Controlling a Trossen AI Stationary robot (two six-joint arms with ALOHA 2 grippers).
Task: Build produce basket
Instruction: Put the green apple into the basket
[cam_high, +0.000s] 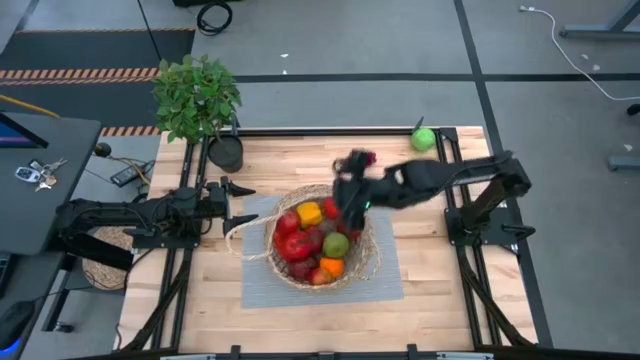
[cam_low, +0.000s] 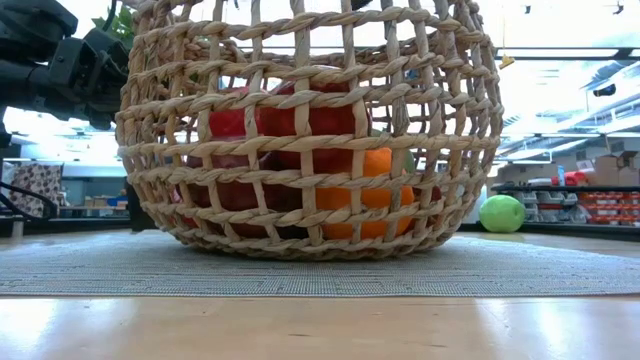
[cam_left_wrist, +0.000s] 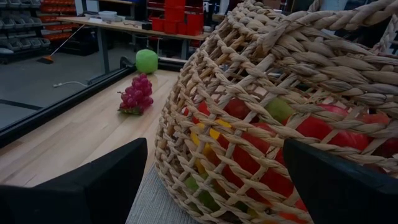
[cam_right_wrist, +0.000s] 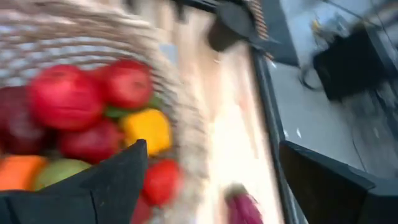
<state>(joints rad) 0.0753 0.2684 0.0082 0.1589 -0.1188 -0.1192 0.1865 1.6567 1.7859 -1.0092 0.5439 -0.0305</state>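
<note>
Potted plant (cam_high: 197, 97), grey mat (cam_high: 385, 280), keys (cam_high: 35, 172)

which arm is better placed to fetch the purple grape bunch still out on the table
Right. The right gripper hangs open at the basket's far rim beside the purple grape bunch; the left gripper sits to the left of the tan woven wicker basket.

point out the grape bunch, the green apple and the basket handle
grape bunch (cam_left_wrist: 137, 94): left wrist view, middle of the cluster.
green apple (cam_high: 424, 139): high view, centre of the fruit, at the table's far edge.
basket handle (cam_high: 243, 238): high view, loop's outer curve.
</note>
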